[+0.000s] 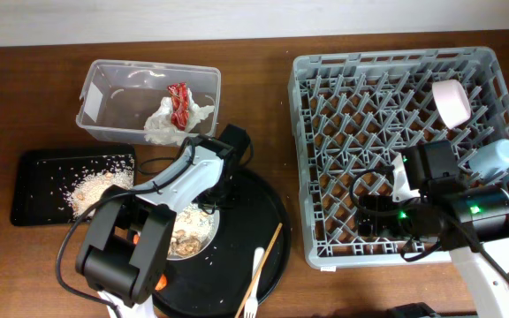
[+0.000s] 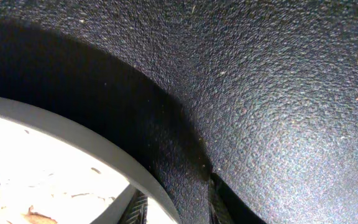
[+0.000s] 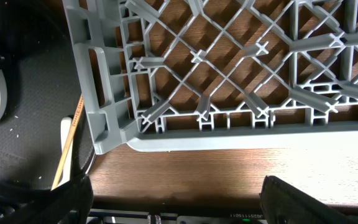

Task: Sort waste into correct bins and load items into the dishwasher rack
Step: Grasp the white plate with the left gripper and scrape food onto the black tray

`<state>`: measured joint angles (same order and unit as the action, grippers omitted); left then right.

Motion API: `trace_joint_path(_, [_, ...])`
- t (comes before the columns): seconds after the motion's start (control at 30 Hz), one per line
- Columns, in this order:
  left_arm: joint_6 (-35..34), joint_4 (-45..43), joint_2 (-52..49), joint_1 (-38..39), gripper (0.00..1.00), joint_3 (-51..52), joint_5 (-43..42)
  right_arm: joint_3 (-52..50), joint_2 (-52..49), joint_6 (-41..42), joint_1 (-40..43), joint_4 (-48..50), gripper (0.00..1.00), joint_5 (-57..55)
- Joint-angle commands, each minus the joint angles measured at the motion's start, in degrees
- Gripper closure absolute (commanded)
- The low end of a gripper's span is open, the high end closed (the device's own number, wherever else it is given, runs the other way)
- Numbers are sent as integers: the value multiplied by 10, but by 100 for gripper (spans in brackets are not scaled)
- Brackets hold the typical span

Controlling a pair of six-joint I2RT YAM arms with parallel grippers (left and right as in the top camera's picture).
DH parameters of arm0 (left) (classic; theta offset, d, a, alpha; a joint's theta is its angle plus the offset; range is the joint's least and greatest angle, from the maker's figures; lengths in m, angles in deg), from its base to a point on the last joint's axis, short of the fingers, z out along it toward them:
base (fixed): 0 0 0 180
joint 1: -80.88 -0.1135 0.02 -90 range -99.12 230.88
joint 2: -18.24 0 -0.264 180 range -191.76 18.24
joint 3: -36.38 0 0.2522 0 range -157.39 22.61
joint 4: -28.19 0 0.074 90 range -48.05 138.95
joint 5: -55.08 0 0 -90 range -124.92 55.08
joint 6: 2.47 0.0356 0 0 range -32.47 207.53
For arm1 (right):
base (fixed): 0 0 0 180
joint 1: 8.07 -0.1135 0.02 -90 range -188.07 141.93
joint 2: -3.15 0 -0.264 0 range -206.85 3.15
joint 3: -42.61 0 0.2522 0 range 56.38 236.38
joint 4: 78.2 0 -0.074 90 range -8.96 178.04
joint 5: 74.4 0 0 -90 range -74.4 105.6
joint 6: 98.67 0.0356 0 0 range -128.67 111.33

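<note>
A white plate [image 1: 194, 237] with beige scraps lies on the round black tray [image 1: 263, 212]. My left gripper [image 1: 208, 206] is down at the plate's far rim. In the left wrist view its fingers [image 2: 174, 205] are narrowed on either side of the plate rim [image 2: 73, 140]. A white fork [image 1: 253, 281] lies on the tray's right part. The grey rack [image 1: 325, 132] holds a pinkish bowl [image 1: 452, 100] and a light blue cup [image 1: 497, 159]. My right gripper [image 1: 374, 219] is open and empty over the rack's front left corner [image 3: 104, 124]. The small white cup is not seen; orange parts of the carrot show beside my left arm.
The clear tub [image 1: 104, 88] at the back left holds white napkins [image 1: 168, 122] and a red wrapper [image 1: 180, 102]. The shallow black tray [image 1: 38, 185] at the left holds beige scraps [image 1: 91, 187]. A wooden chopstick [image 1: 269, 252] lies beside the fork.
</note>
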<state>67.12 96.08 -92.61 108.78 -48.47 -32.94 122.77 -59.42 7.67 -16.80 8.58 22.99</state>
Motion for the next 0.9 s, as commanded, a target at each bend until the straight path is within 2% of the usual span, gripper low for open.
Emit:
trace_joint_path(0.0, [0, 1, -8, 1, 74, 0, -1, -5, 3, 3, -2, 0, 10, -14])
trace_joint_path(0.07, [0, 6, -8, 1, 83, 0, -1, -5, 3, 3, -2, -1, 10, -19])
trace_joint_path(0.2, [0, 10, -8, 1, 89, 0, -3, -5, 3, 3, -2, -1, 10, -19])
trace_joint_path(0.3, [1, 12, -8, 1, 99, 0, -2, -5, 3, 3, -2, -2, 10, -21])
trace_joint_path(0.57, [1, 60, -1, 1, 99, -1, -2, -5, 3, 2, -2, -2, 10, -24])
trace_joint_path(0.87, [1, 103, 213, 1, 99, -1, -3, -5, 3, 3, -2, -7, 10, -36])
